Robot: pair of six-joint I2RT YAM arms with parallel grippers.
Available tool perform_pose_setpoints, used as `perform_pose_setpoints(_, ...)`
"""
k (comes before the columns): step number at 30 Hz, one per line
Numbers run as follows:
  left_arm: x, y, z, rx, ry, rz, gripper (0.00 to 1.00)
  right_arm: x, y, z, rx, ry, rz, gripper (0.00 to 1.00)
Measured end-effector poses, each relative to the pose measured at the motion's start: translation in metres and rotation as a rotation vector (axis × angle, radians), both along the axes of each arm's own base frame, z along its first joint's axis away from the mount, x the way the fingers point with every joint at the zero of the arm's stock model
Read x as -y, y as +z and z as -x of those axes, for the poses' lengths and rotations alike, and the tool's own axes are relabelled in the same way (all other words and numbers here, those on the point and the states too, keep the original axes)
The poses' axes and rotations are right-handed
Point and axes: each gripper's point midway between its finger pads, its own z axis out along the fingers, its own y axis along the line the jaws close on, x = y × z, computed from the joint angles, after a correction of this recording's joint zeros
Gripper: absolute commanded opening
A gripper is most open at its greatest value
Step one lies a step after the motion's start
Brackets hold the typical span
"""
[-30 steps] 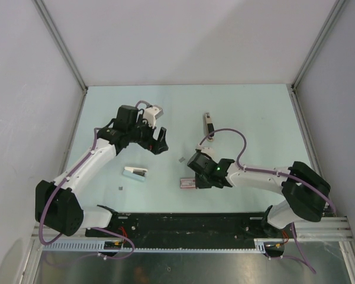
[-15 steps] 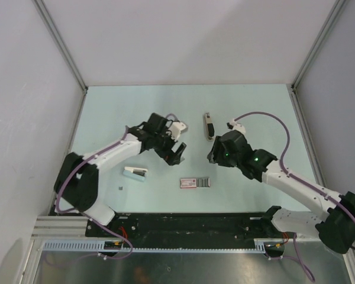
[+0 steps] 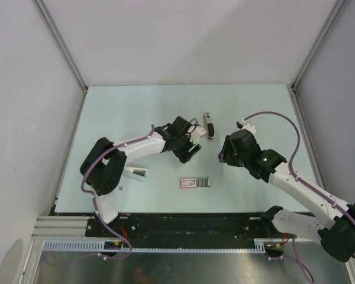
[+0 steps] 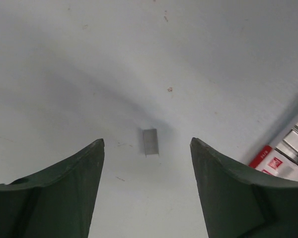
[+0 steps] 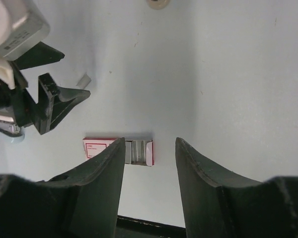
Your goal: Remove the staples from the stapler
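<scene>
The slim black stapler (image 3: 208, 126) lies on the table at centre back, with neither gripper touching it. My left gripper (image 3: 191, 150) hovers just to its near left, open, with nothing between its fingers. In the left wrist view a small grey strip of staples (image 4: 150, 142) lies on the table between the fingertips (image 4: 97, 148). My right gripper (image 3: 224, 155) hangs to the near right of the stapler, open and empty (image 5: 149, 141). The right wrist view looks down past its fingers onto the open staple box (image 5: 100, 147).
A pink-and-white staple box (image 3: 195, 183) lies near the front centre, its tray slid partly out. A white-and-teal oblong object (image 3: 136, 172) sits at front left beside the left arm. A tiny grey piece (image 3: 120, 188) lies near it. A black rail (image 3: 183, 223) runs along the near edge.
My left gripper has swung right toward the table's centre, over the staple strip, and its jaws have narrowed a little. My right gripper has left the staple box, opened and moved back.
</scene>
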Motion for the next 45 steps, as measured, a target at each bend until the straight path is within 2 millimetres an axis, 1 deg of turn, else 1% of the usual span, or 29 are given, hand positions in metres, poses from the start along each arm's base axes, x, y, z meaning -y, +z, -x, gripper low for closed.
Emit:
perform_pose_setpoints(4,-0.002,-0.013,-0.004,0.005,0.012,-0.039,0.67,0.002,0.001,-0.001,0.005,-0.002,0.002,0.49)
perform_pose_setpoints(8,-0.005,-0.022,-0.005,0.003,0.013,-0.068,0.65,0.006,0.004,-0.003,0.012,-0.014,-0.002,0.48)
perform_pose_setpoints(21,-0.001,-0.023,-0.001,0.018,-0.001,-0.085,0.61,0.008,0.004,-0.004,0.011,-0.02,-0.013,0.47)
perform_pose_setpoints(27,-0.001,-0.027,0.0,0.012,-0.009,-0.096,0.62,0.008,0.002,-0.003,0.003,-0.019,-0.013,0.47)
perform_pose_setpoints(31,-0.002,-0.034,0.002,0.0,-0.017,-0.109,0.61,0.009,0.001,-0.003,0.002,-0.021,-0.014,0.47)
perform_pose_setpoints(38,-0.001,-0.035,0.002,0.002,-0.026,-0.109,0.61,0.009,0.001,-0.003,-0.001,-0.019,-0.015,0.47)
perform_pose_setpoints(45,0.005,-0.036,0.002,-0.034,-0.043,-0.086,0.57,0.009,0.001,-0.003,-0.001,-0.019,-0.016,0.46)
